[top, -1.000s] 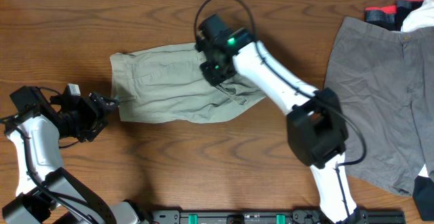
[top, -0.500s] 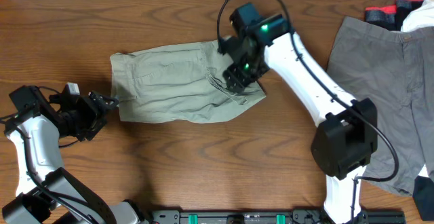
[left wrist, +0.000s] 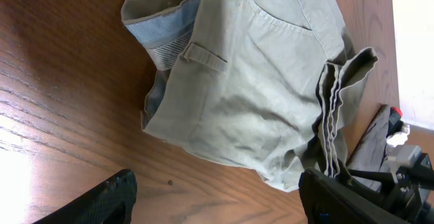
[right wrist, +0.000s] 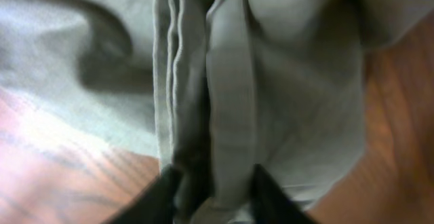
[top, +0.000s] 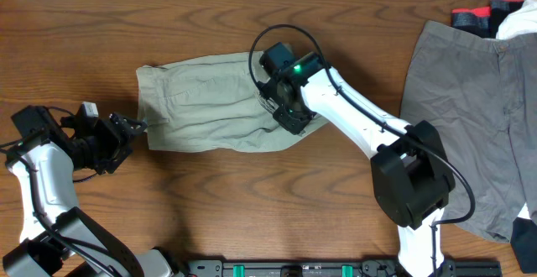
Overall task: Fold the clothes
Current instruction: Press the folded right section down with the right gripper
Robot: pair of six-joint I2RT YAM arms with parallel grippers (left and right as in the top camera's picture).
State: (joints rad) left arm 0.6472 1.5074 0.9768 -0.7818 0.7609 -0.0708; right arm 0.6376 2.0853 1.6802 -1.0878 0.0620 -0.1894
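Observation:
The khaki shorts (top: 205, 101) lie folded lengthwise across the middle of the table, waistband to the left. My right gripper (top: 290, 119) is at their right end, closing on the bunched leg hems (right wrist: 230, 81), with fabric filling the gap between its fingers (right wrist: 166, 190). My left gripper (top: 134, 130) stands open just off the waistband's near left corner, over bare wood. In the left wrist view the khaki shorts (left wrist: 258, 81) lie beyond that gripper (left wrist: 217, 197) and nothing is between its fingers. The grey shorts (top: 478, 117) lie spread flat at the right.
A pile of red, black and white garments (top: 495, 13) sits at the far right corner, touching the grey shorts. A black rail (top: 319, 269) runs along the table's front edge. The right arm (top: 361, 122) stretches over the wood between the two pairs of shorts.
My right gripper lifted off the khaki shorts, opened, shifted toward their near right end and is now closing on the bunched hems. The left arm has not moved.

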